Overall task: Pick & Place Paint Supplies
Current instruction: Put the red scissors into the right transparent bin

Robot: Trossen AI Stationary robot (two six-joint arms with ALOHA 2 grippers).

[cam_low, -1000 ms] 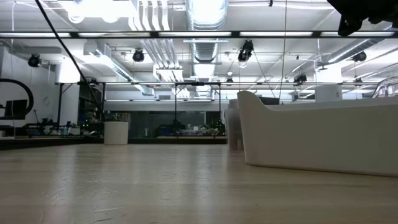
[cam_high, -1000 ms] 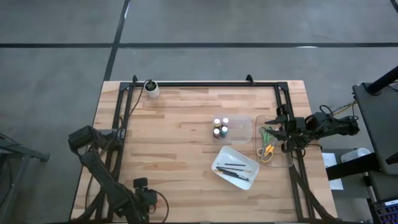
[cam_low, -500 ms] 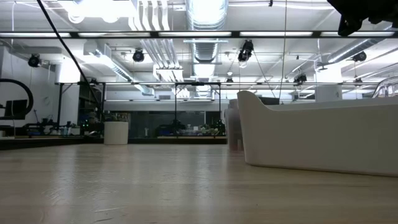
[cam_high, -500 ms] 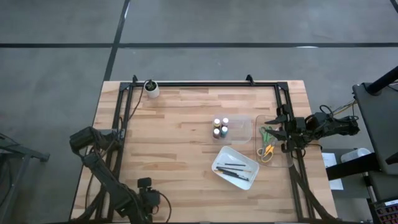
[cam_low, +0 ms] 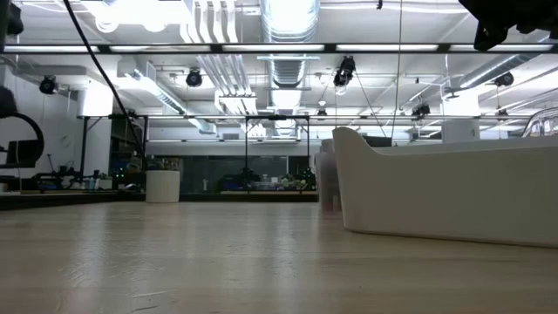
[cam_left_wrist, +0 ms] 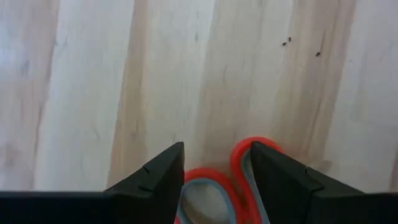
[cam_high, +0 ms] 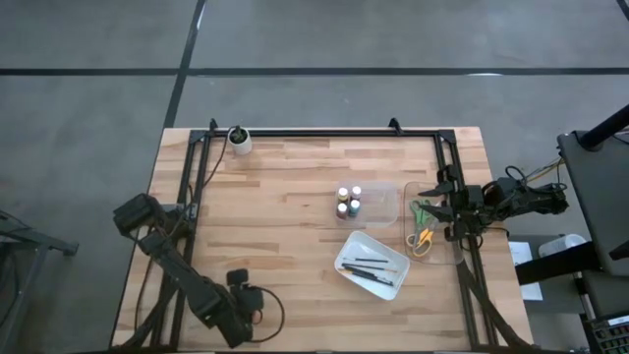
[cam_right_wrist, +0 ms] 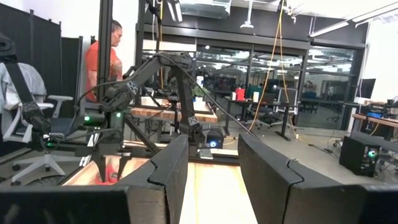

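We see the left gripper (cam_left_wrist: 214,177) low over the table's (cam_high: 265,221) near-left part, at about 7 o'clock from the middle, its jaws clamped on the red scissors (cam_left_wrist: 239,180), whose loops sit between the fingers (cam_left_wrist: 155,180); the right gripper (cam_high: 439,208) waits at 3 o'clock, jaws parted and empty, just beside the clear tray (cam_high: 455,241) with green scissors (cam_high: 420,210) and yellow scissors (cam_high: 424,237); the bottles (cam_high: 348,202) stand near the centre; the brushes (cam_high: 371,265) lie in the white tray (cam_high: 346,253) at 5 o'clock; a cup (cam_high: 239,139) stands at 11 o'clock.
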